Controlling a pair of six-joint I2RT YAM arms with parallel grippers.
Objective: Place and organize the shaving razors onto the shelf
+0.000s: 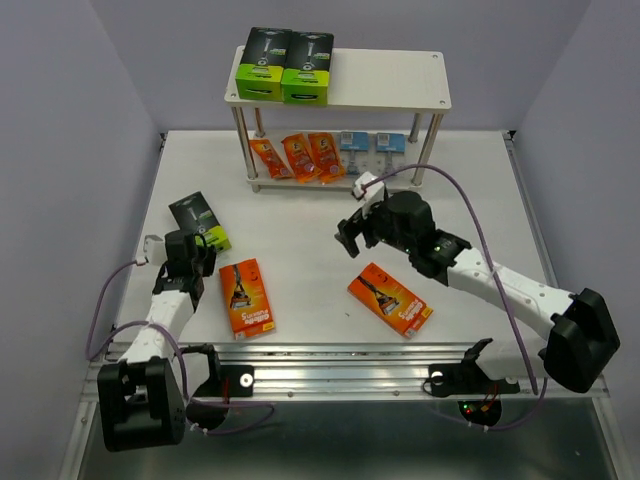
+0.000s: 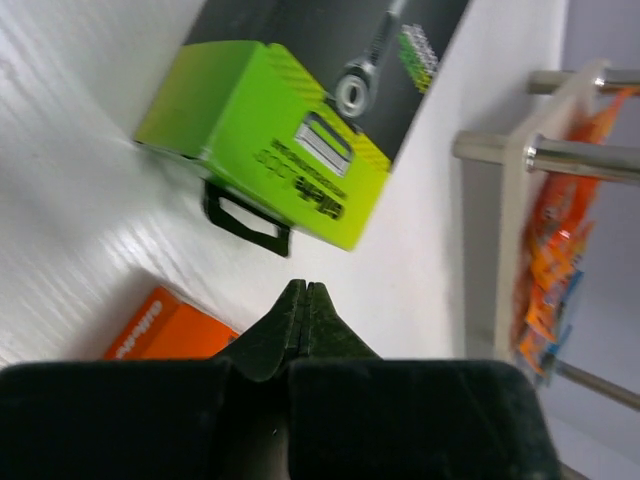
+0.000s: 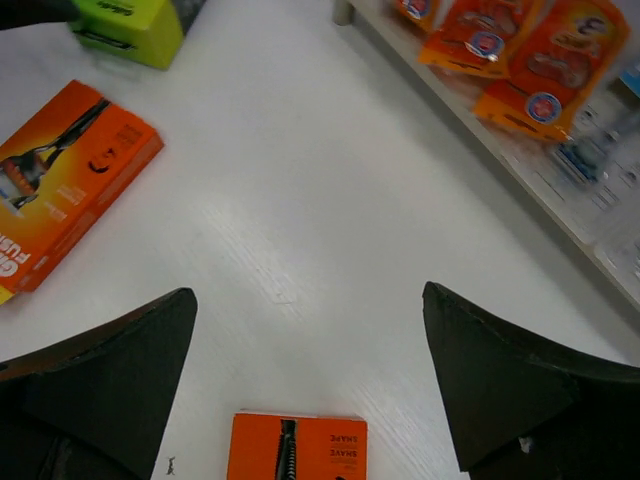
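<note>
Masking part of the lime-ended box — the closed left hand.

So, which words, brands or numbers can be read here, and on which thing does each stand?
"SHAVE" and "SHAPE": flat orange box at the lower edge of the right wrist view.
"FUS", cut off by the frame: the other flat orange box.
Black-and-lime-green box: dark print, too blurred to read.
Orange foil packets: print too small to read.

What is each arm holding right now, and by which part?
Nothing. Left gripper is shut empty, just short of the black-and-green box; right gripper is open, empty.
</note>
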